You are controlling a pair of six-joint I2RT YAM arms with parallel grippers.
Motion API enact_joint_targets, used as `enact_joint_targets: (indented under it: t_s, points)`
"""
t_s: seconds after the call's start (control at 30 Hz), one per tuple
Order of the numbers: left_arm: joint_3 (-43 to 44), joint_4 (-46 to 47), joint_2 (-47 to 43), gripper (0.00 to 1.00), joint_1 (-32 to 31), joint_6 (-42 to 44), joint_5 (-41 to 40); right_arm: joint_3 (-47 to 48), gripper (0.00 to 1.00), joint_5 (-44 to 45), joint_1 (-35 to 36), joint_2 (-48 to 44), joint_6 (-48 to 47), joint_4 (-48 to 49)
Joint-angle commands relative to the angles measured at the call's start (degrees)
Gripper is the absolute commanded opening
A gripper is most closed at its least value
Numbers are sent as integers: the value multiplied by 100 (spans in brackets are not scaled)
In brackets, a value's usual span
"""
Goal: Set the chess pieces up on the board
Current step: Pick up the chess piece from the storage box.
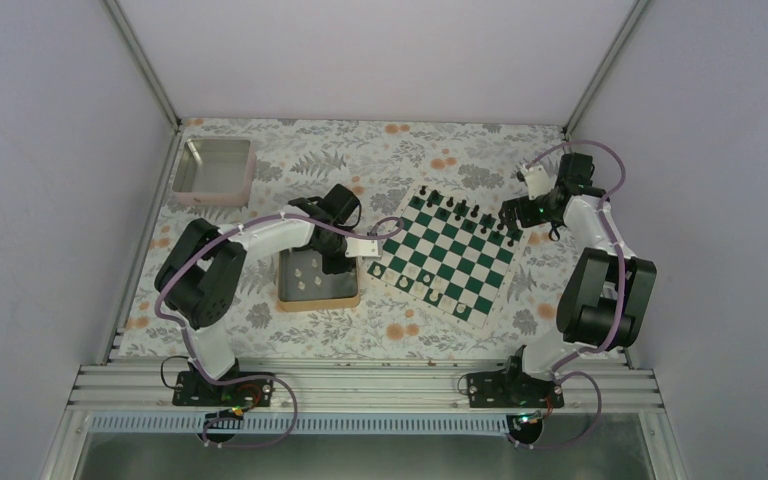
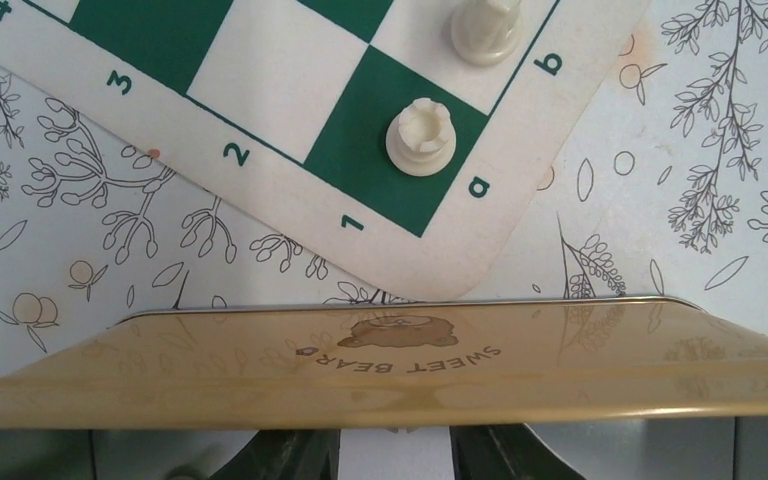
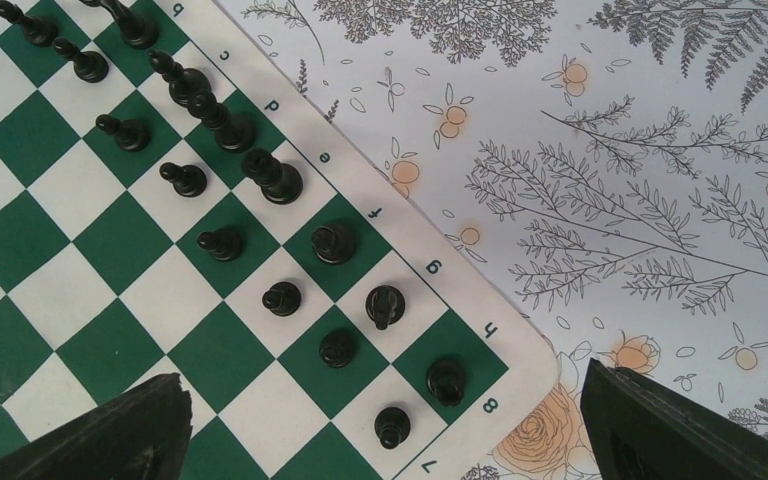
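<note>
The top external view is showing the board (image 1: 450,255) lying at an angle between the arms. White chess pieces (image 1: 402,282) are standing along its near-left edge, and more are lying inside the gold tin (image 1: 320,303) just beside it. Only the left wrist view is resolving that corner: a white rook (image 2: 421,138) is standing on square a1, with a second white piece on the next square. Only the right wrist view is separating the black pieces (image 3: 220,243), which are filling two ranks.

The left arm is reaching forward, folded at the elbow. The left gripper (image 2: 395,458) is sitting low behind the tin rim, and whether it is grasping anything cannot be told. The right arm is bending over the far-right corner, with the right gripper (image 3: 385,395) standing released and its jaws spread wide above the board.
</note>
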Motion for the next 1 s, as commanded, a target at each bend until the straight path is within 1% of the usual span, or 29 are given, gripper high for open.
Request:
enact_joint_targets:
  t_s: [0.0,0.33,0.73,0.97]
  points:
    - [-5,112,-64,28,-12,-3,210,60,100,70,-72,46,-48,30]
    - [29,75,28,20,-12,7,191,52,100,53,-65,50,-53,30]
    - [-29,28,93,21,-12,19,77,71,100,27,-63,50,-63,17]
    - [-53,-6,86,12,-9,37,-75,87,100,18,-64,67,-64,20]
